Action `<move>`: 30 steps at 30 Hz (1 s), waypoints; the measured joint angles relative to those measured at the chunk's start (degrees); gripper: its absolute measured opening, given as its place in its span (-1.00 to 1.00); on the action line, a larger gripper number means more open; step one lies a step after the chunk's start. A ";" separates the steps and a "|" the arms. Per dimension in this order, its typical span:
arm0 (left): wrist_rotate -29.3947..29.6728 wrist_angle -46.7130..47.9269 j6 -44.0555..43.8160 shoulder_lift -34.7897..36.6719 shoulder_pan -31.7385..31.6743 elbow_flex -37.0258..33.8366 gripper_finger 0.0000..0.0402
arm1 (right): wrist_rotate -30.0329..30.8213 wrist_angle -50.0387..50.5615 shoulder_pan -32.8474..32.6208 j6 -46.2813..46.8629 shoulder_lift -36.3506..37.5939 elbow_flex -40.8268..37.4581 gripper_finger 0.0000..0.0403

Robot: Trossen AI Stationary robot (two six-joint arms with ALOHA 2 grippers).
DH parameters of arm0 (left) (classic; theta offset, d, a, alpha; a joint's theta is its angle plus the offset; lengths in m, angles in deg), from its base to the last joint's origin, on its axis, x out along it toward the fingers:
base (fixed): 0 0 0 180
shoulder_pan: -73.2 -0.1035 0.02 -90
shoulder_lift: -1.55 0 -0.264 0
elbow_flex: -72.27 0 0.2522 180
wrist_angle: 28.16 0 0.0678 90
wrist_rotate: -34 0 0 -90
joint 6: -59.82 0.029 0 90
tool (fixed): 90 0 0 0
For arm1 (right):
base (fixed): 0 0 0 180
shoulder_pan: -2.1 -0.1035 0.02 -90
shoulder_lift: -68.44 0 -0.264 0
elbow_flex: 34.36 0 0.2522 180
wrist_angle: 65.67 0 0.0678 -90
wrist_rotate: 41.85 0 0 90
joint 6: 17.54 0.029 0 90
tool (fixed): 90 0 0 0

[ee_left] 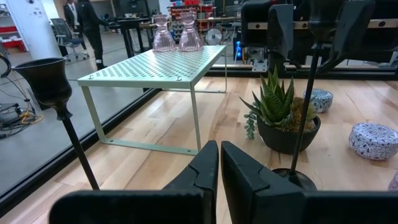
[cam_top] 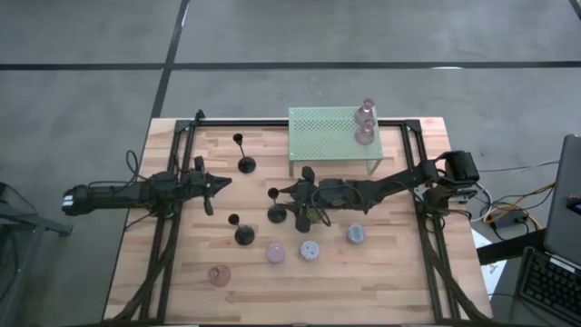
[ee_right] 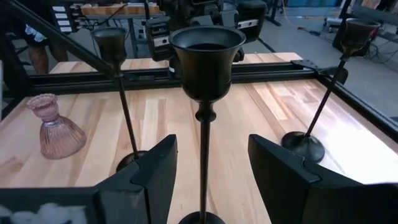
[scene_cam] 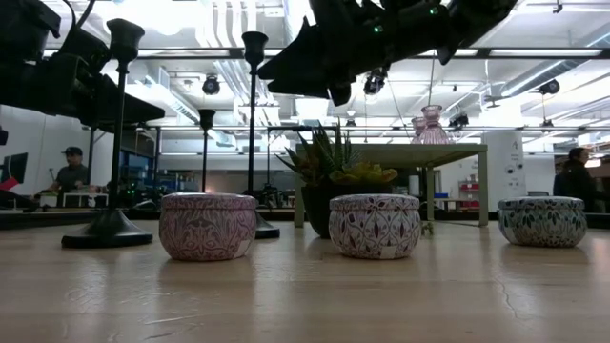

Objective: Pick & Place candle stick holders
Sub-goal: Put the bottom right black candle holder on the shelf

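- Nearest the table's front edge sits a pink glass holder (cam_top: 219,274), with three round patterned tins behind it: pink (cam_top: 275,253), lilac (cam_top: 310,250) and blue (cam_top: 355,234).
- One black candlestick (cam_top: 242,233) stands just behind the tins, left of centre.
- The right gripper (ee_right: 210,163) hangs at mid-table with its jaws spread, just short of the stem of the middle black candlestick (ee_right: 206,93); a spiky green plant (ee_left: 281,112) stands just beside it.
- The left gripper (ee_left: 219,163) hovers over the table's left side, fingers pressed together, holding nothing.
- A third black candlestick (cam_top: 245,162) stands farther back.
- At the rear, the pale green mesh rack (cam_top: 318,134) carries pink glass holders (cam_top: 365,123).
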 joint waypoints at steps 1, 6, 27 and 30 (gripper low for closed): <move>0.00 0.00 0.00 0.00 0.01 0.00 -0.88 | 0.02 0.00 -0.16 0.17 0.00 -0.02 -0.06; 0.00 0.00 0.00 0.00 -0.01 0.01 -0.88 | 0.03 -0.26 -0.42 0.59 0.00 -0.13 -0.06; 0.03 0.00 0.00 -0.23 -0.01 0.00 -0.88 | 1.75 -3.27 -1.24 0.46 -6.42 2.70 -0.09; 0.02 0.00 0.00 -0.28 -0.01 -0.01 -0.88 | 1.79 -3.80 -1.27 0.41 -6.01 2.89 -0.12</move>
